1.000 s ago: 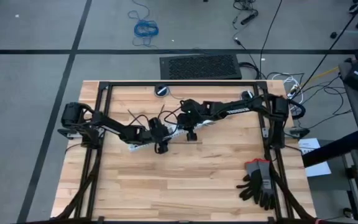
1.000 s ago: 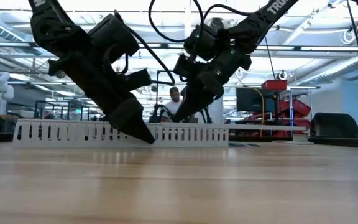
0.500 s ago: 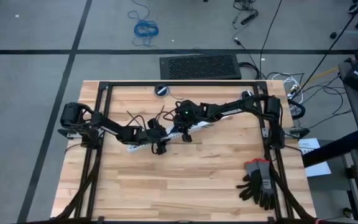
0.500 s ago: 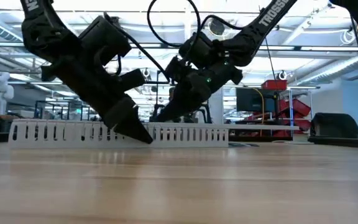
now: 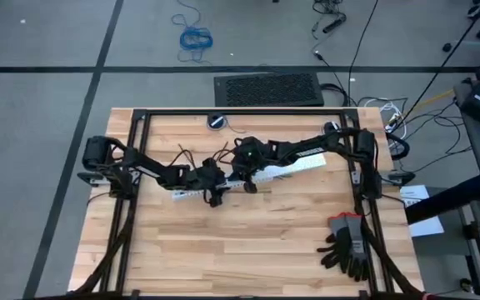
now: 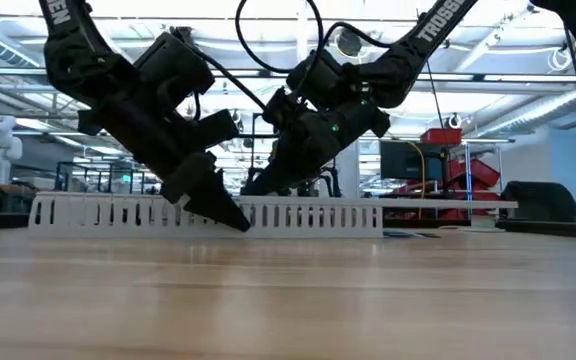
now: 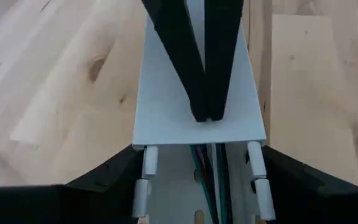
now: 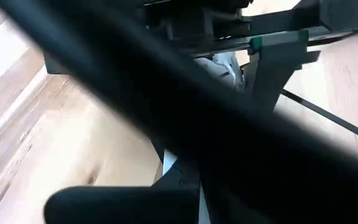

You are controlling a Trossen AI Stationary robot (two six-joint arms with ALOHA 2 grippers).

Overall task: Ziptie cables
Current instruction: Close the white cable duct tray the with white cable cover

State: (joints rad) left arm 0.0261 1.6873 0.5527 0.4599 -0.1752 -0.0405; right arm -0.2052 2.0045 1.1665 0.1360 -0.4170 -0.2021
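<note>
The work surface is a light wooden table (image 5: 248, 242) of joined planks inside a black frame, standing on a grey floor; a pair of dark gloves (image 5: 346, 243) lies near its right front corner. The low view looks across the tabletop into a bright hall with ceiling lights, monitors and red equipment.

A white slotted duct (image 6: 298, 214) lies lengthwise across the middle of the table. The left gripper (image 6: 230, 214) is angled down with its tip at the duct. In the left wrist view its two fingers (image 7: 188, 68) are apart, with the duct between them.

That view alone shows the cables (image 7: 207, 180): green, blue and dark wires running inside the duct channel, partly under the cover. The high view shows only dark arms over the duct.

The right gripper (image 5: 244, 173) hovers just beside the left one, over the duct; the left wrist view shows its fingers pressed together — its own wrist view is blocked by dark arm parts.
</note>
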